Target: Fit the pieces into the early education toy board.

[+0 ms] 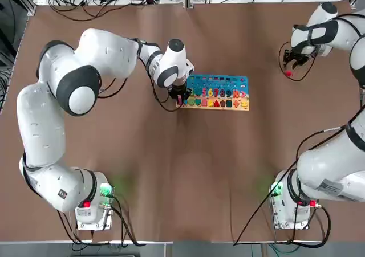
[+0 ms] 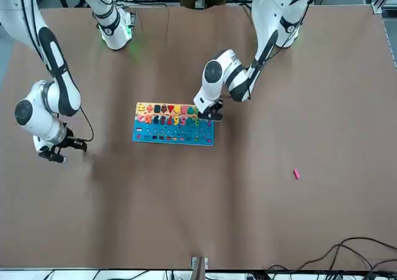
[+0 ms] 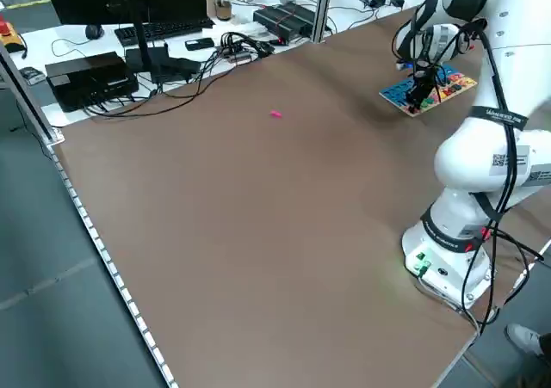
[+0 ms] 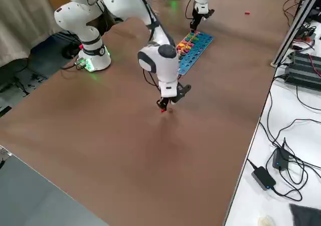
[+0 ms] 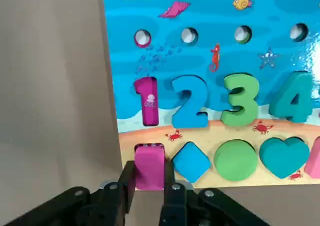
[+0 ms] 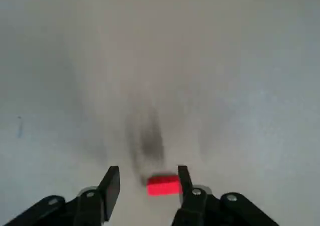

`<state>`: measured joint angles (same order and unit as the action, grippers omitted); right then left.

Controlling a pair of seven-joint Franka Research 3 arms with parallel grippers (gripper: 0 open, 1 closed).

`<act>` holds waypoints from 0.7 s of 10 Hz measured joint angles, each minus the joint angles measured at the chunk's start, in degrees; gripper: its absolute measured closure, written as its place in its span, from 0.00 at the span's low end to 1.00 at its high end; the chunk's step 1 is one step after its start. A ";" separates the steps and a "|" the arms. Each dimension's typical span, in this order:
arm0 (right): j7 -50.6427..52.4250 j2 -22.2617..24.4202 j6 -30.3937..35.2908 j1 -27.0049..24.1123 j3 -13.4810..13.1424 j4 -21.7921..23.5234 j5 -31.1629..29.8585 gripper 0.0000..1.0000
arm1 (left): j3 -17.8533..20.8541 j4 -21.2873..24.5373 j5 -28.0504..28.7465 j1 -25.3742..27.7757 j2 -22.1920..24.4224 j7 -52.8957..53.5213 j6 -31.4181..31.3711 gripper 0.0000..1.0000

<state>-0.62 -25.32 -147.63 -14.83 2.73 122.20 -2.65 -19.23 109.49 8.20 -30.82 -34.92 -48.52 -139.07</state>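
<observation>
Left gripper [image 5: 149,163] clamped on pink block [image 5: 149,173] at the board's [image 5: 215,38] corner slot.
Right gripper [image 6: 148,168] is held open, red block [image 6: 163,185] between its fingers; another pink piece [image 2: 296,174] is seen on the table [image 2: 248,212].

Relative to the toy board [image 1: 219,101], the arm to its left from overhead [image 1: 43,120] is glossy white with dark grey joint rings, black cables, a green light and red button at its base. Its claw [image 5: 151,183] is matte black, with silver screws. The arm to the board's right [image 1: 336,166] matches, black straps included.
</observation>
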 joint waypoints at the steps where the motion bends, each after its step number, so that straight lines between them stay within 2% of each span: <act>1: 1.24 -0.40 -0.11 -0.18 0.01 -0.07 -0.39 0.44 | 0.02 -0.02 0.00 -0.01 0.00 0.00 0.00 0.74; 7: 4.20 -1.54 0.26 -0.71 0.12 0.06 -0.88 0.45 | 0.40 -0.73 0.00 -0.01 -0.59 -0.01 0.00 0.74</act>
<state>3.58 -26.86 -147.37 -15.54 2.85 122.25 -3.52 -18.83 108.76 8.20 -30.83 -35.50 -48.53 -139.07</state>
